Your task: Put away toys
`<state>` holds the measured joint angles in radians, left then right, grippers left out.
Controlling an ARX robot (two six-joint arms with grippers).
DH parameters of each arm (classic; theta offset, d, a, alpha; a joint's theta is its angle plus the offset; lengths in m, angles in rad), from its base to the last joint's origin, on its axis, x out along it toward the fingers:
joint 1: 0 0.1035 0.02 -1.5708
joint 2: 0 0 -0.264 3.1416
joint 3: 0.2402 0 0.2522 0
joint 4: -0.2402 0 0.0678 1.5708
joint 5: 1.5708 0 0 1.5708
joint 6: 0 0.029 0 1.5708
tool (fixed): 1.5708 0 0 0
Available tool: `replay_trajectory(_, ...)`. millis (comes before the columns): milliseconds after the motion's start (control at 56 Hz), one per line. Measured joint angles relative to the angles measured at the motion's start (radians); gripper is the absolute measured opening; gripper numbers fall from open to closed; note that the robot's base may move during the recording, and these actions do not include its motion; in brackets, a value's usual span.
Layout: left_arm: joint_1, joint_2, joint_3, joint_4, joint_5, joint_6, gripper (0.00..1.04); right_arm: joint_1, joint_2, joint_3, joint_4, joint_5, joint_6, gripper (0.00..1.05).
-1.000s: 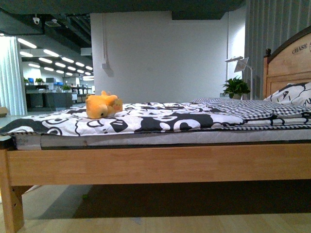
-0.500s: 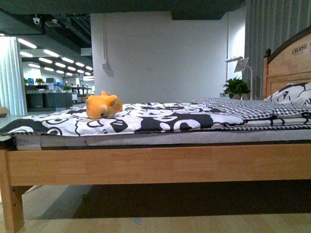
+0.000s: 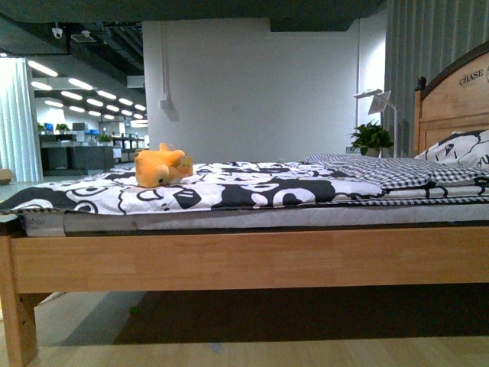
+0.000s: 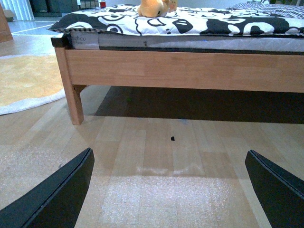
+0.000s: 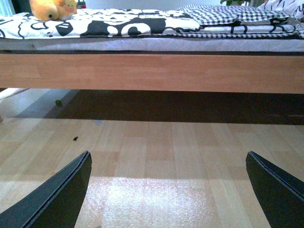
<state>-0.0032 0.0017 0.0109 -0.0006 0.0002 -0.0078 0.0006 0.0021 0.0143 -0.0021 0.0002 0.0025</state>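
Note:
An orange-yellow plush toy [image 3: 160, 166] lies on the black-and-white bedspread [image 3: 229, 191] near the bed's foot end; it also shows in the left wrist view [image 4: 154, 7] and the right wrist view [image 5: 50, 8]. Neither arm appears in the front view. My left gripper [image 4: 168, 190] hangs open low over the wooden floor, well short of the bed, nothing between its fingers [image 4: 57, 194]. Over the floor in front of the bed's side rail, my right gripper [image 5: 168, 190] is likewise open and empty, fingers [image 5: 52, 197] spread wide.
The wooden bed frame [image 3: 244, 260] spans the front view, with a corner leg [image 4: 71, 90] and headboard [image 3: 454, 99]. Pillows and a checked blanket [image 3: 382, 168] lie toward the head. A pale round rug [image 4: 26, 80] lies left of the bed. A small dark speck [image 4: 173, 138] sits on the floor.

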Motion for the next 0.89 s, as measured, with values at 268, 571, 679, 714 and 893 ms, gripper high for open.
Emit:
replay_trajectory(268, 0.0, 0.0, 0.0, 0.0, 0.0, 0.0, 0.98, 0.0, 0.0, 0.0, 0.0, 0.0, 0.0, 0.98)
replay_trajectory(571, 0.0, 0.0, 0.0, 0.0, 0.0, 0.0, 0.98, 0.0, 0.0, 0.0, 0.0, 0.0, 0.0, 0.98)
replay_trajectory(679, 0.0, 0.0, 0.0, 0.0, 0.0, 0.0, 0.98, 0.0, 0.0, 0.0, 0.0, -0.001, 0.0, 0.98)
replay_trajectory(714, 0.0, 0.0, 0.0, 0.0, 0.0, 0.0, 0.98, 0.0, 0.0, 0.0, 0.0, -0.001, 0.0, 0.98)
replay_trajectory(893, 0.0, 0.0, 0.0, 0.0, 0.0, 0.0, 0.98, 0.0, 0.0, 0.0, 0.0, -0.001, 0.0, 0.98)
